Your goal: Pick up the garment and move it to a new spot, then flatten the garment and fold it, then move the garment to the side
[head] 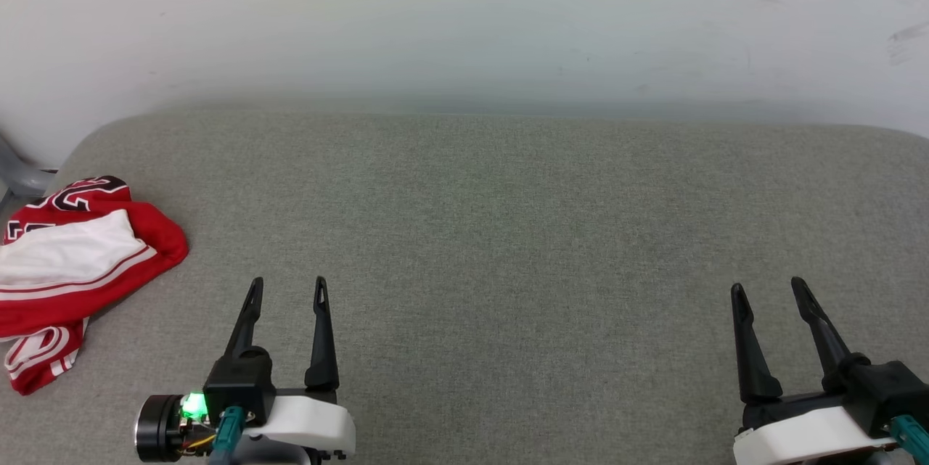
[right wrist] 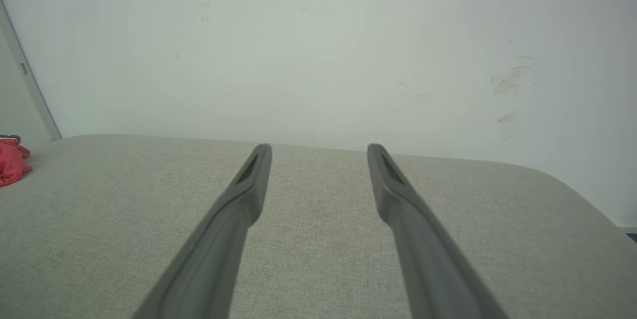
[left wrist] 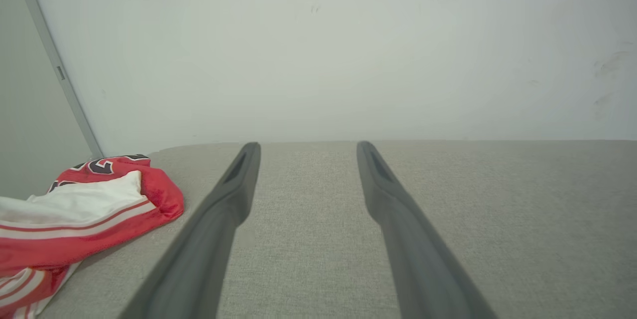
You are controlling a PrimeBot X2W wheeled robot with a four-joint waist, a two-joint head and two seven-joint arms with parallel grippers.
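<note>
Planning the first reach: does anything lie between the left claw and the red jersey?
Nothing visible does. Just grey padded surface lies between the open left claw and the crumpled garment, which sits to its left near the surface's edge.

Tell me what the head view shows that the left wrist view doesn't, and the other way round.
Head view adds the right claw, open, and a green light behind the left claw. Left wrist view adds a grey strip running up the left side of the wall. Both share the crumpled shirt at the left, the open left claw, the grey surface and the white wall.
</note>
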